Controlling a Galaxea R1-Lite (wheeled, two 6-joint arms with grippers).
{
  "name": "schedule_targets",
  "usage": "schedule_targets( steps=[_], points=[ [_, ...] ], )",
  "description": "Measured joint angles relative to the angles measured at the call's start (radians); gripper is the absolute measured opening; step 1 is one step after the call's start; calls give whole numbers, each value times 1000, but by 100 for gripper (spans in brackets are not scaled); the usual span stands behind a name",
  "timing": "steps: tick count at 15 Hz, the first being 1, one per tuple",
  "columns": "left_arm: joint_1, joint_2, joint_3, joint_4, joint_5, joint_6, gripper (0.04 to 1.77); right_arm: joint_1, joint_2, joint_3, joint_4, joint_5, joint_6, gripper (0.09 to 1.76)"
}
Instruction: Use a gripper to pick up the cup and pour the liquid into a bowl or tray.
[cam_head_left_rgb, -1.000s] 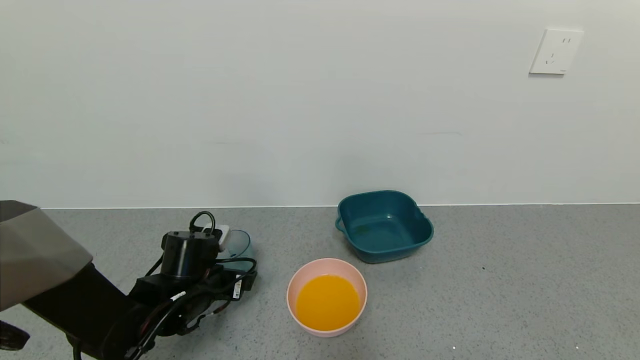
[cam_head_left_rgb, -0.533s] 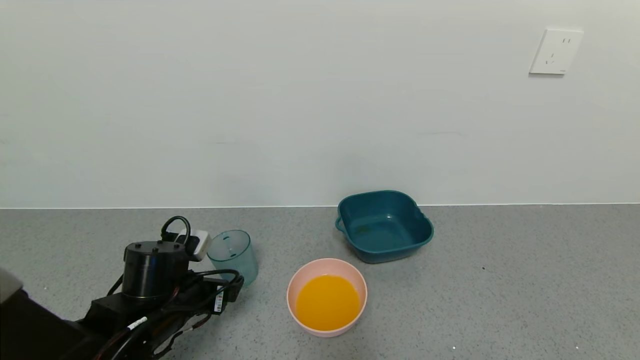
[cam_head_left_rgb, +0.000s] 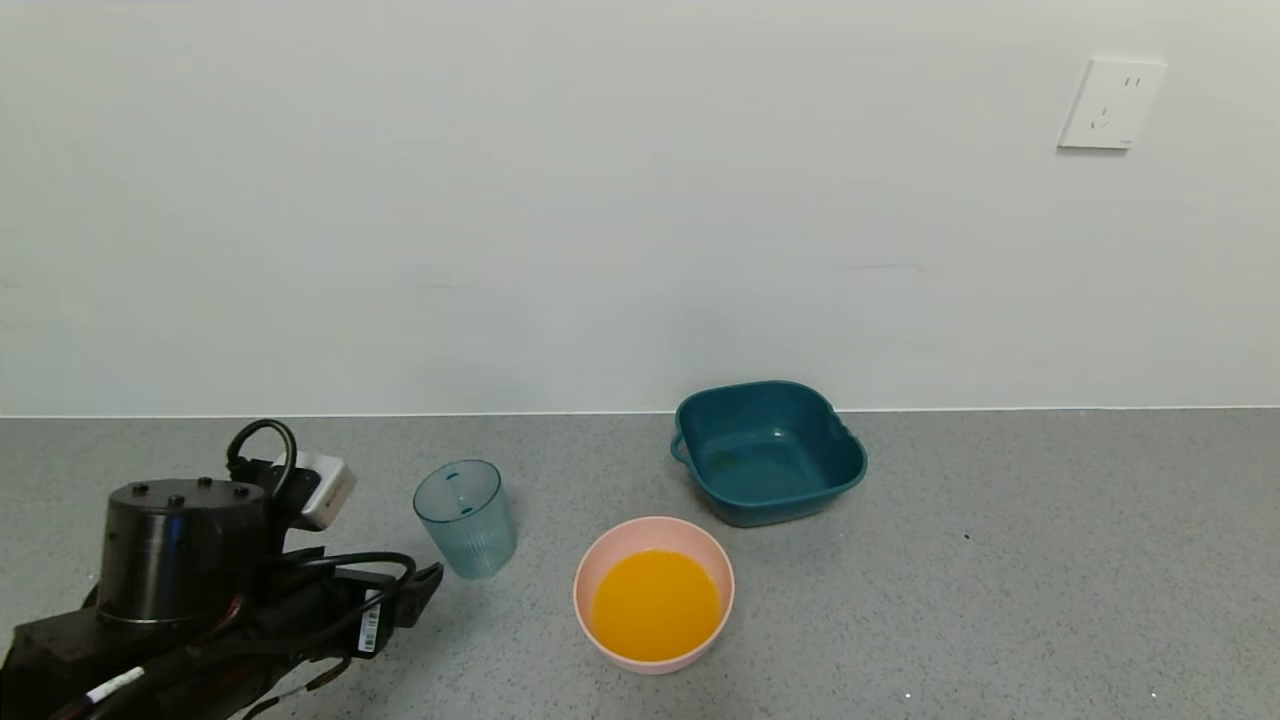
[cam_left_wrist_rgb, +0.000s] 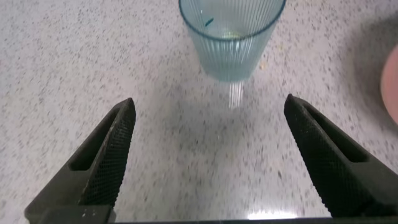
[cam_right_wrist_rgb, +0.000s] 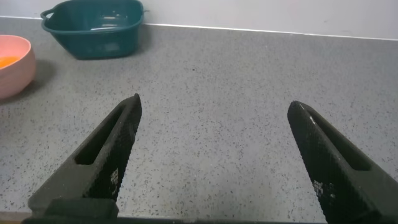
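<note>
The cup (cam_head_left_rgb: 466, 520), a ribbed pale blue-green tumbler, stands upright and empty on the grey counter. In the left wrist view the cup (cam_left_wrist_rgb: 231, 37) is a short way ahead of my left gripper (cam_left_wrist_rgb: 210, 102), which is open with only bare counter between its fingers. In the head view the left gripper (cam_head_left_rgb: 415, 590) sits low at the left, apart from the cup. The pink bowl (cam_head_left_rgb: 590, 570), to the right of the cup, holds the orange liquid (cam_head_left_rgb: 655, 605). My right gripper (cam_right_wrist_rgb: 216, 102) is open over bare counter, off to the right of the bowl (cam_right_wrist_rgb: 12, 68).
A dark teal square basin (cam_head_left_rgb: 780, 505) with side handles stands behind the bowl near the wall, and the right wrist view shows the basin (cam_right_wrist_rgb: 93, 37) too. A white socket (cam_head_left_rgb: 1110, 103) is on the wall. Grey counter stretches to the right.
My left gripper has drawn back to the left, away from the cup, which stays standing where it was. Bowl and basin have not moved.
</note>
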Motion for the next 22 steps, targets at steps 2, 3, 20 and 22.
schedule_targets(
  steps=[2, 3, 20, 22],
  points=[
    [0, -85, -5, 81, -13, -3, 171, 0, 0, 0, 0, 0, 0, 171],
    [0, -122, 0, 96, -17, -6, 171, 0, 0, 0, 0, 0, 0, 171],
    [249, -600, 48, 382, -614, 58, 172, 0, 0, 0, 0, 0, 0, 171],
    [290, -687, 54, 447, -683, 67, 172, 0, 0, 0, 0, 0, 0, 171]
  ],
)
